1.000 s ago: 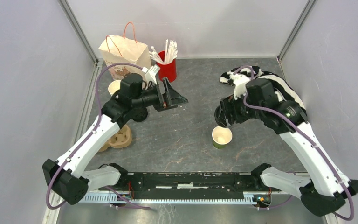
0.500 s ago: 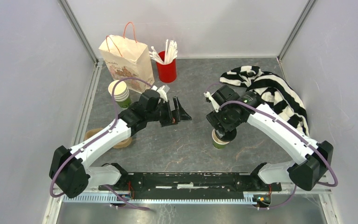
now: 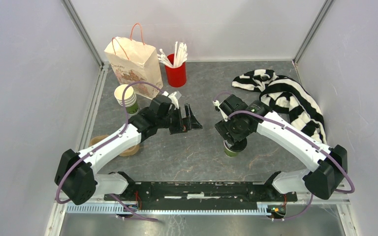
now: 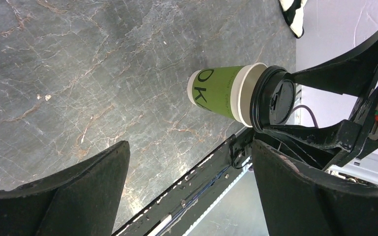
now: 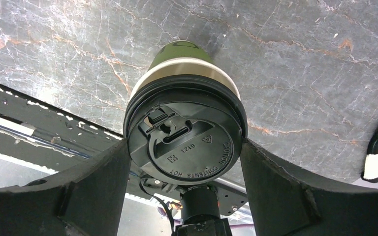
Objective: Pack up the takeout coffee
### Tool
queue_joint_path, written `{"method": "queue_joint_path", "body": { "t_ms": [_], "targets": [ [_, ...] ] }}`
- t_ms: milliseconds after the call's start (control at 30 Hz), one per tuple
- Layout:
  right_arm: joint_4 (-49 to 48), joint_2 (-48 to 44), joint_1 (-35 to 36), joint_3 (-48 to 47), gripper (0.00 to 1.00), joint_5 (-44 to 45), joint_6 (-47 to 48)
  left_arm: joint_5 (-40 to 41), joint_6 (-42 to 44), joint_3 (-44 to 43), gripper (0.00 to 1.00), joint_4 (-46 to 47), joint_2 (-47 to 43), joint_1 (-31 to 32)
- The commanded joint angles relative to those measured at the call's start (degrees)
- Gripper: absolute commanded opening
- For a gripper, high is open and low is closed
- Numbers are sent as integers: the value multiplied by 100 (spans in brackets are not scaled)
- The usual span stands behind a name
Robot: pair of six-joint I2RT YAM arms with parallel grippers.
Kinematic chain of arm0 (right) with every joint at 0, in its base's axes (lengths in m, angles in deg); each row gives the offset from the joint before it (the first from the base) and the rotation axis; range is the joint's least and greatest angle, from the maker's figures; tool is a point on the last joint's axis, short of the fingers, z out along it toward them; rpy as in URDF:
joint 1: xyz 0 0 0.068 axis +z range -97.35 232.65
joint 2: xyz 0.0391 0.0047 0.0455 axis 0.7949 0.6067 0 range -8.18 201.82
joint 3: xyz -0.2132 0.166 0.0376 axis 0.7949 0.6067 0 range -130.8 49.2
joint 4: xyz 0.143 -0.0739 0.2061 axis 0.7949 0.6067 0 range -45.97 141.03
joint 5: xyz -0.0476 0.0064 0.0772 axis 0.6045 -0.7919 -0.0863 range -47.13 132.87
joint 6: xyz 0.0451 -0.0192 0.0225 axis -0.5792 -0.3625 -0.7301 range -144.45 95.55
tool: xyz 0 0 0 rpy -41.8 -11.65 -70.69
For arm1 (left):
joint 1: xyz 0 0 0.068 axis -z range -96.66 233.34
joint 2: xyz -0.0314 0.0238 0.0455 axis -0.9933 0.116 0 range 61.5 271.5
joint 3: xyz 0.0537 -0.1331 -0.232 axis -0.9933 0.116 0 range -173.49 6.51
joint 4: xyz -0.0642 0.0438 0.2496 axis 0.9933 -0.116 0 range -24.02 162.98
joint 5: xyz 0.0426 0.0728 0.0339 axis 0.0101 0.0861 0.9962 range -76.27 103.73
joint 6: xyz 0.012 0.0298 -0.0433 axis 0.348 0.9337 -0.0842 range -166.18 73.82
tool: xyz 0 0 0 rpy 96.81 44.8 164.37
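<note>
From above, the small green paper cup (image 3: pixel 232 152) stands on the grey marbled counter (image 3: pixel 187 152) near the front edge, mostly hidden beneath the right jaws. The left jaws hang wide open and empty, off to its left.

The left wrist view shows a round black plastic lid (image 4: pixel 275 98) held tilted at the upright cup's open mouth, not yet on it.

In the right wrist view, the right jaws, spread wide, pinch that lid's rim on both sides. I'd guess the cup is light and easily crushed. A hold just under the lid looks stiffest.
</note>
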Motion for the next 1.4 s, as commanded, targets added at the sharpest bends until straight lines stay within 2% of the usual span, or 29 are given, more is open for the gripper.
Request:
{"method": "queue_joint_path", "body": {
  "t_ms": [0, 400, 1367],
  "targets": [
    [-259, 26, 29, 48, 83, 203, -107, 77, 325, -82, 98, 118, 12, 6],
    [-467, -59, 31, 361, 84, 132, -168, 156, 559, -203, 98, -133, 72, 6],
    [-484, 34, 32, 95, 91, 361, -98, 55, 599, -270, 99, -151, 181, 6]
  ]
}}
